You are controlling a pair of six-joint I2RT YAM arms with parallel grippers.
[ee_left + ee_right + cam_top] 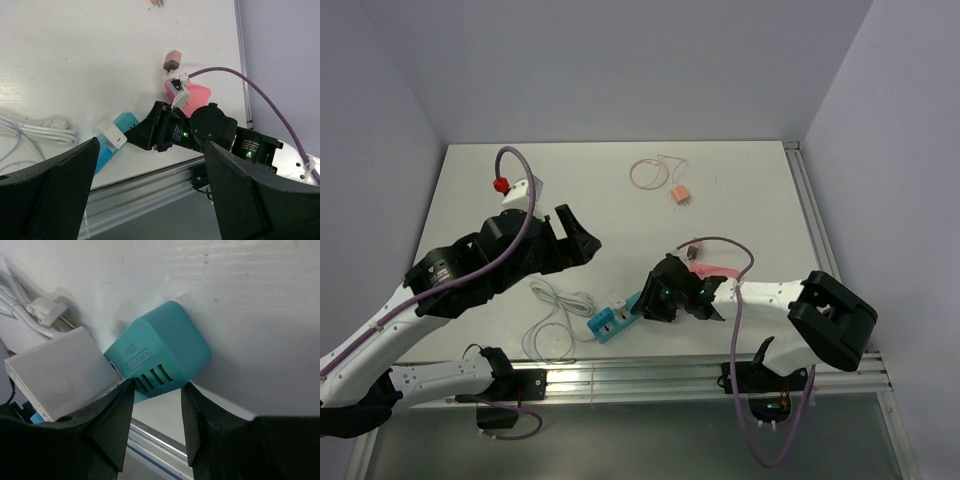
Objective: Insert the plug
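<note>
A teal socket block (pixel 605 324) lies near the table's front edge, with a white plug (pixel 621 307) sitting on its top. In the right wrist view the teal block (pixel 160 352) has slots in its top face, and the white plug (pixel 60 372) is beside it on the left. My right gripper (pixel 648 297) is low at the block's right end. Its fingers (pixel 112 425) are apart and hold nothing, and the block's end sits just past the tips. My left gripper (pixel 578 240) hangs open and empty above the table, left of the block. The left wrist view shows the block (pixel 120 125) and the plug (pixel 112 134).
A coiled white cable (pixel 555 305) lies left of the block. A small brown adapter (pixel 692 250) and a pink object (pixel 717 271) lie beside the right arm. A pink adapter (pixel 680 195) with a thin looped cord lies farther back. A metal rail (pixel 650 375) runs along the front edge.
</note>
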